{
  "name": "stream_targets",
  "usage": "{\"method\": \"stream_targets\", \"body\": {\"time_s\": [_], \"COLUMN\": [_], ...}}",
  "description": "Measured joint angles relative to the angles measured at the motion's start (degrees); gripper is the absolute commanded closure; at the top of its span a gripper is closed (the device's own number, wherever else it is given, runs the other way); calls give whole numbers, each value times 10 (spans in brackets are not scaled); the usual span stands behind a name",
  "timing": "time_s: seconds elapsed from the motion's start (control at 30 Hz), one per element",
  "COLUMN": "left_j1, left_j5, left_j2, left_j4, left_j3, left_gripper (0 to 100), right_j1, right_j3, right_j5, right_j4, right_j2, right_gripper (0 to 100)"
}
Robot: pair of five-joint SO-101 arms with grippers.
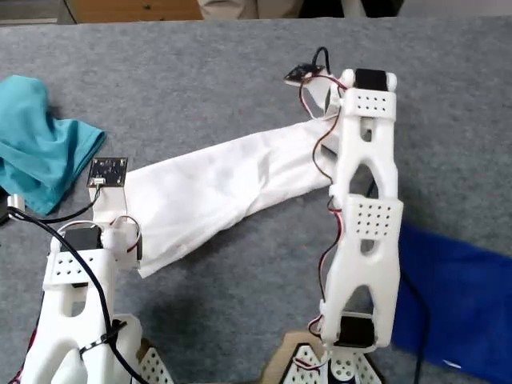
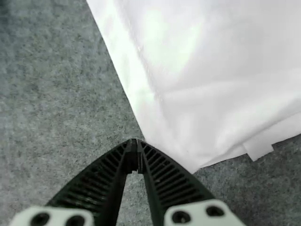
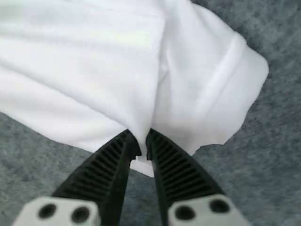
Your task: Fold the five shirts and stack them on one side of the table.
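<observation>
Task's thing: a white shirt (image 1: 216,192) of soft, smooth cloth lies in a long band across the middle of the grey table (image 1: 200,88), which has a rough, felt-like top. The band runs from near left to far right.

Right gripper: the right gripper (image 3: 142,141) is at the shirt's far right end. Its black ribbed fingers are clamped on a bunched fold of white cloth, and a scrap of cloth shows between them.

Left gripper: the left gripper (image 2: 136,143) is at the shirt's near left end. Its fingers are pressed together, with the tips right at the shirt's straight edge. Whether any cloth is caught between them cannot be told.

Other things around: a crumpled teal shirt (image 1: 40,148) lies at the left edge, near the white shirt's left end but apart from it. A dark blue shirt (image 1: 460,304) lies flat at the near right, partly behind the right arm. A black cable (image 1: 48,216) runs from the left edge to the left arm.

In the way: the white right arm (image 1: 364,216) stretches far up the table and covers the shirt's right end from above.

Edges: the white shirt's near left corner (image 2: 256,150) shows a small square tab of cloth.

Open room: bare grey surface lies beyond the shirt at the far side, and also between the two arms.
</observation>
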Motion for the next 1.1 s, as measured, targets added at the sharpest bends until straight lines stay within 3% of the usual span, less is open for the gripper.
{"method": "stream_targets", "body": {"time_s": [0.17, 0.3, 0.37, 0.5, 0.77, 0.97, 1.1], "left_j1": [0, 0, 0, 0, 0, 0, 0], "left_j5": [-4, -23, -25, -25, -25, -25, -25], "left_j2": [0, 0, 0, 0, 0, 0, 0], "left_j4": [0, 0, 0, 0, 0, 0, 0], "left_j3": [0, 0, 0, -2, -27, -27, -27], "left_gripper": [981, 981, 981, 981, 981, 981, 981], "right_j1": [1, 2, 2, -16, -139, -217, -232], "right_j3": [-56, -48, -25, 57, 245, 268, 265], "right_j5": [11, 11, 11, 11, -40, -88, -101], "right_j4": [11, 11, 11, 11, -39, -115, -139], "right_j2": [10, -6, -39, -116, -162, -148, -92], "right_gripper": [838, 819, 838, 996, 994, 994, 994]}}
